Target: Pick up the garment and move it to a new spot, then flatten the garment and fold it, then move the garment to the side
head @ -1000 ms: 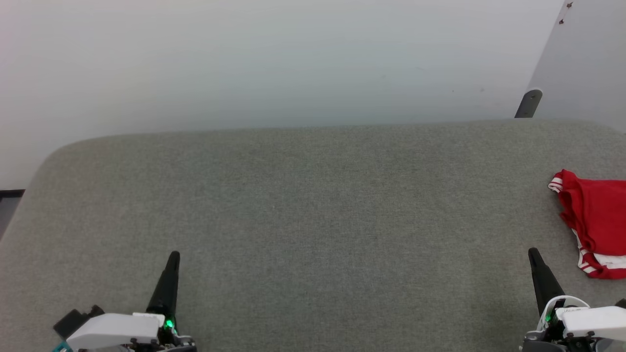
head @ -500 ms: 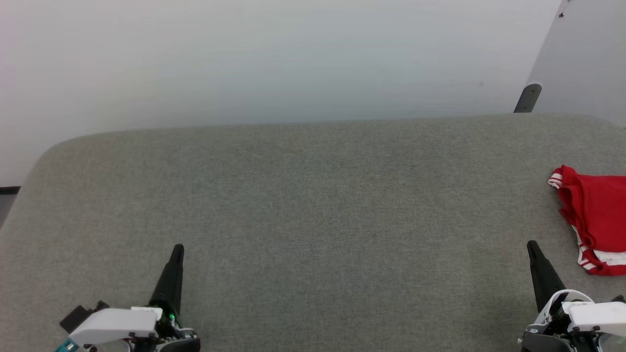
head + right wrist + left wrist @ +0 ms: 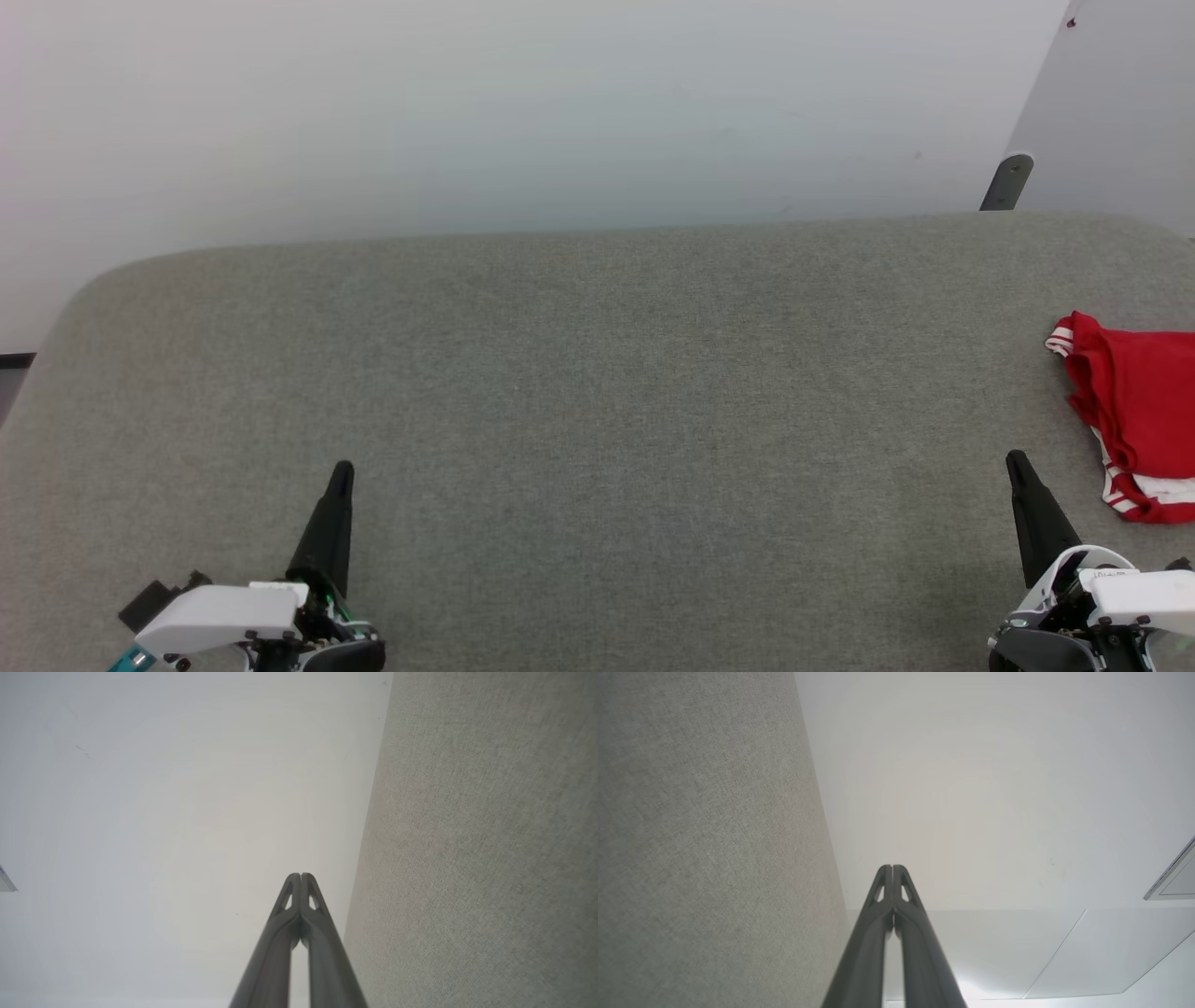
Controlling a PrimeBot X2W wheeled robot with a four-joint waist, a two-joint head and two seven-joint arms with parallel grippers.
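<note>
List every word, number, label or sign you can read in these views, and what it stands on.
None can be read.
On the right gripper, a tiny dark mark on its white housing: too small to read.
On the garment, the part in view is red cloth with white stripes, without lettering.

The garment [image 3: 1144, 401] lies crumpled on the grey fabric worktop [image 3: 597, 373], at its far right side. The head view's right edge cuts it off, so only part shows. That part is bright red and bunched into soft folds. It has red-and-white striped trim at its upper left corner, and another striped band with a white patch along its lower edge. Its full shape cannot be told.
</note>
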